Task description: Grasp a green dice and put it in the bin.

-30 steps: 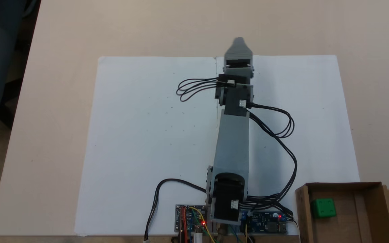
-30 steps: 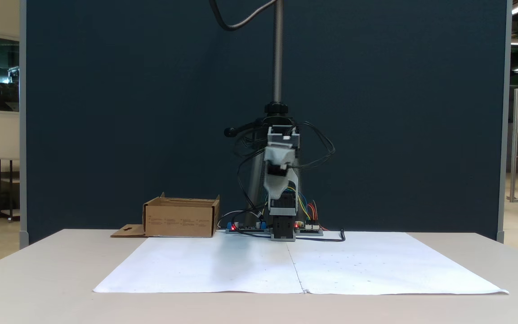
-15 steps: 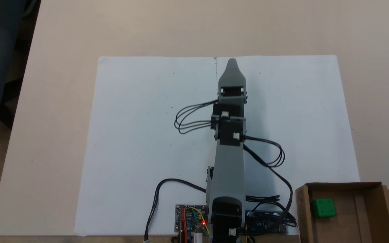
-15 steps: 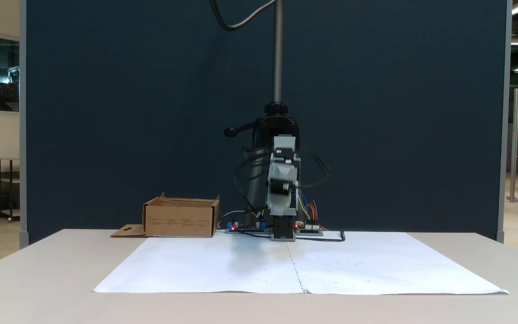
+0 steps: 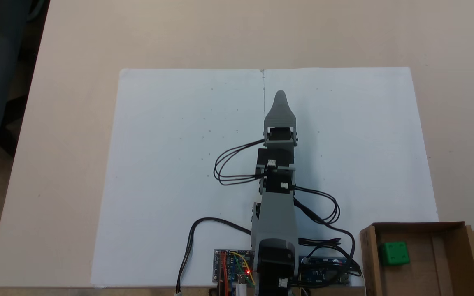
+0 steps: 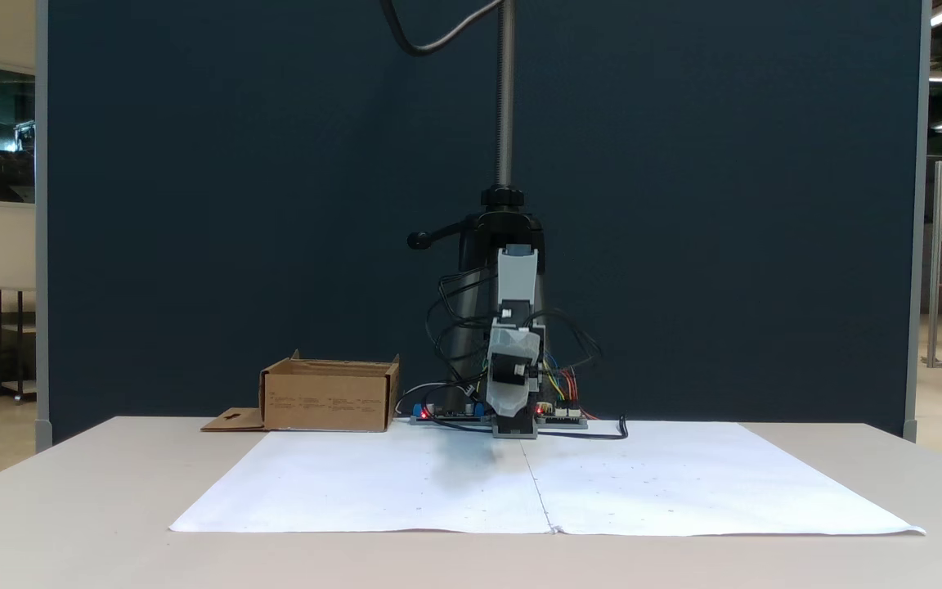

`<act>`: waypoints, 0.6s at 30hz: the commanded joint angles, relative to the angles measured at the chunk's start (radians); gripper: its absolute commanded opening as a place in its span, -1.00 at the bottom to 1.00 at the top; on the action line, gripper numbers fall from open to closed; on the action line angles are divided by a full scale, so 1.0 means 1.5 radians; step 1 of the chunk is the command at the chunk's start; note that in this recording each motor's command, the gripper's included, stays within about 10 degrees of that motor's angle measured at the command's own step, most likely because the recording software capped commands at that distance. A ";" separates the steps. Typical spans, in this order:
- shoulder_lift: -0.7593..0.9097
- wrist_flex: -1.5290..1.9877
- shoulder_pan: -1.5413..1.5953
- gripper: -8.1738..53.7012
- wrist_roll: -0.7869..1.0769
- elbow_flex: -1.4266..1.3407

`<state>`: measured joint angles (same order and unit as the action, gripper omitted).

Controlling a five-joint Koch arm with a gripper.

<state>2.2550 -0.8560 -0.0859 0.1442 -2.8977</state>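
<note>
The green dice lies inside the bin, near its left wall, at the bottom right of a fixed view. The bin is a low brown cardboard box with a flap, left of the arm's base in a fixed view. The grey gripper points away from the base over the middle of the white paper, far from the bin and holding nothing that I can see. Seen from the front, the gripper hangs low, but well clear of the paper. Its jaws lie one over the other, so a gap cannot be judged.
White paper covers the middle of the beige table. Circuit boards with red lights and looping black cables sit by the arm's base. A camera stand pole rises behind the arm before a dark blue wall.
The arm has folded back toward its base and lowered, drawing the gripper in from the paper's far edge. The green dice has stayed in the bin.
</note>
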 commanded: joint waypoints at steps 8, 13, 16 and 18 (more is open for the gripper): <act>0.079 -0.250 -0.003 0.71 -0.026 -0.078; 0.079 -0.351 0.001 0.71 -0.027 -0.146; 0.078 -0.408 0.003 0.72 -0.027 -0.155; 0.078 -0.443 0.003 0.73 -0.027 -0.155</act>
<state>2.2550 -1.3821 -0.0721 0.1381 -3.0649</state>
